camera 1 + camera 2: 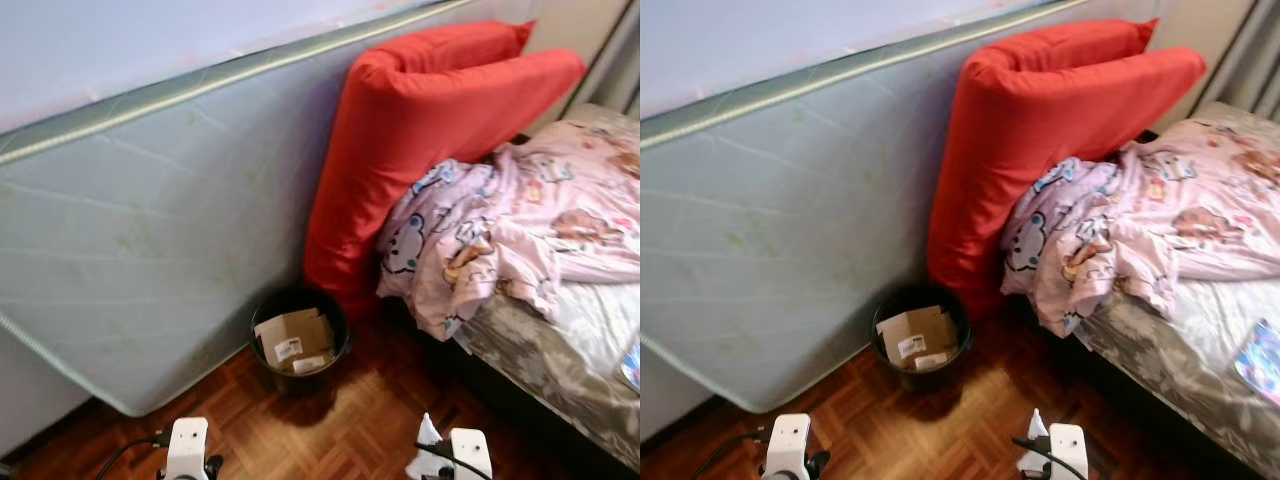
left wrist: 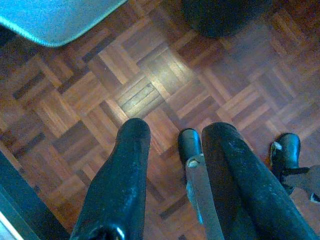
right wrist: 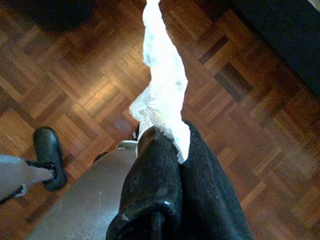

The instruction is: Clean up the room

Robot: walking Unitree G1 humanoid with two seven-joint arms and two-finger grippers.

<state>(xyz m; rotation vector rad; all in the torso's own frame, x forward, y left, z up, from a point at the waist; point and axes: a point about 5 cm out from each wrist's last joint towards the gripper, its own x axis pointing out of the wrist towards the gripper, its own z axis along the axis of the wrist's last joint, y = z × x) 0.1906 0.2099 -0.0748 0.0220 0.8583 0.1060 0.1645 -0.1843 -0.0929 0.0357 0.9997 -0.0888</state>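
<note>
My right gripper (image 3: 161, 140) is shut on a crumpled white tissue (image 3: 161, 80) that sticks out past its fingertips, low over the parquet floor (image 3: 90, 90). That tissue (image 1: 428, 432) also shows above the right wrist at the bottom edge of the left eye view. A black waste bin (image 1: 300, 340) holding folded cardboard (image 1: 293, 338) stands on the floor ahead, slightly left of centre, against a leaning mattress (image 1: 150, 230). My left gripper (image 2: 175, 137) hangs open over the floor with nothing between its fingers.
A big red cushion (image 1: 420, 130) leans at the head of a bed (image 1: 560, 370) on the right. A rumpled pink blanket (image 1: 520, 220) lies on the bed, with a book (image 1: 1260, 360) near its edge. My own black feet (image 2: 287, 150) stand on the parquet.
</note>
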